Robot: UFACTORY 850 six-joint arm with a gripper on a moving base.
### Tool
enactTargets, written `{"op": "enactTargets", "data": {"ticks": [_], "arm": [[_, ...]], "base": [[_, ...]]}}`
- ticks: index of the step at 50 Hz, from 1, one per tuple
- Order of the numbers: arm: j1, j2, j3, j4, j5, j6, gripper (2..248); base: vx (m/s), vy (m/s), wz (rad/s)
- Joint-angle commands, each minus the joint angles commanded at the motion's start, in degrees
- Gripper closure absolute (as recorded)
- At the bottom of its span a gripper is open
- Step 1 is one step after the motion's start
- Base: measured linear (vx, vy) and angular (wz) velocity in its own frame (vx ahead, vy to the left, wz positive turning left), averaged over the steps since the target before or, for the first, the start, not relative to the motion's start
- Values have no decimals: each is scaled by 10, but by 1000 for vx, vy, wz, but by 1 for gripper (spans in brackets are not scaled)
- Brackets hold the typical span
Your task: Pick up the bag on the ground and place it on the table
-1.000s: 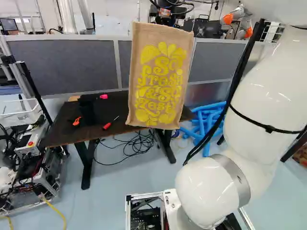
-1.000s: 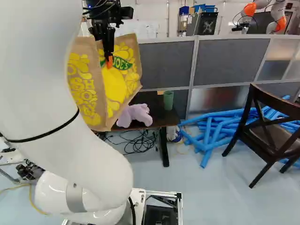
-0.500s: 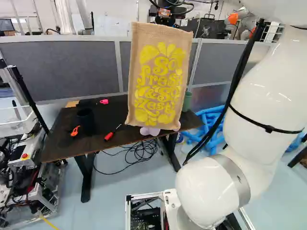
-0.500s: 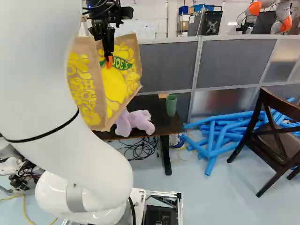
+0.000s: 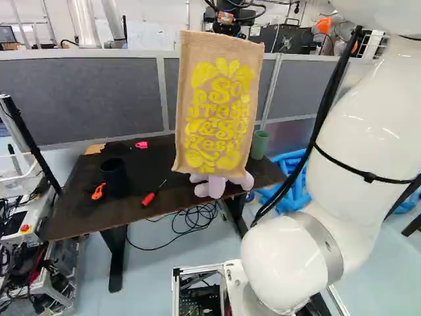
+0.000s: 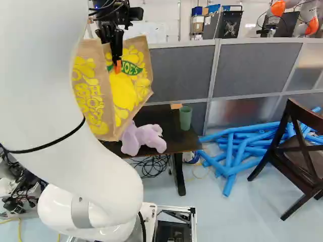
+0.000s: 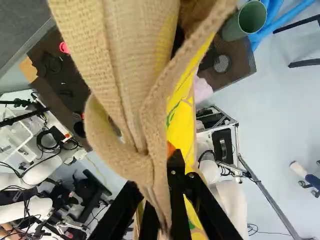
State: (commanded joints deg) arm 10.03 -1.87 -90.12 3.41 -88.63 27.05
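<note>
In the right base view my gripper point(image 6: 118, 55) points down at the upper edge of the tan and yellow bag point(image 6: 123, 96). The wrist view has the gripper point(image 7: 162, 185) shut on the bag's bunched top point(image 7: 145, 120), whose cloth hides part of the fingers. Seen from the left base view, the bag point(image 5: 214, 112) hangs upright in the air, in front of the dark table point(image 5: 79, 197) and hiding part of its top. Whether it touches the table, I cannot tell.
On the table are a purple plush toy point(image 6: 144, 138), a green cup point(image 6: 185, 117), a black cup point(image 5: 114, 176), a red screwdriver point(image 5: 150, 197) and an orange tool point(image 5: 98, 191). Blue foam tubes point(image 6: 242, 151) and a chair point(image 6: 298, 151) stand right. Another robot point(image 6: 277, 12) is behind the partition.
The base has moved closer to the table, which now appears larger and lower in the base views. The bag has stayed in my gripper, and the arm has not shifted against its lowest joint.
</note>
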Motion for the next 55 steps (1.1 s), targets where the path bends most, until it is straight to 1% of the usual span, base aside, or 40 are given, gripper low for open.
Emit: {"op": "enactTargets", "data": {"ticks": [17,18,40,55], "arm": [[0,0,0,0,0,0,228],[-1,-6,-6,0,0,0,228],[-5,-31,-33,0,0,0,228],[-10,-66,-72,3,0,0,228]], "base": [[91,2,-5],[84,2,-8],[7,0,0],[0,0,0]]}}
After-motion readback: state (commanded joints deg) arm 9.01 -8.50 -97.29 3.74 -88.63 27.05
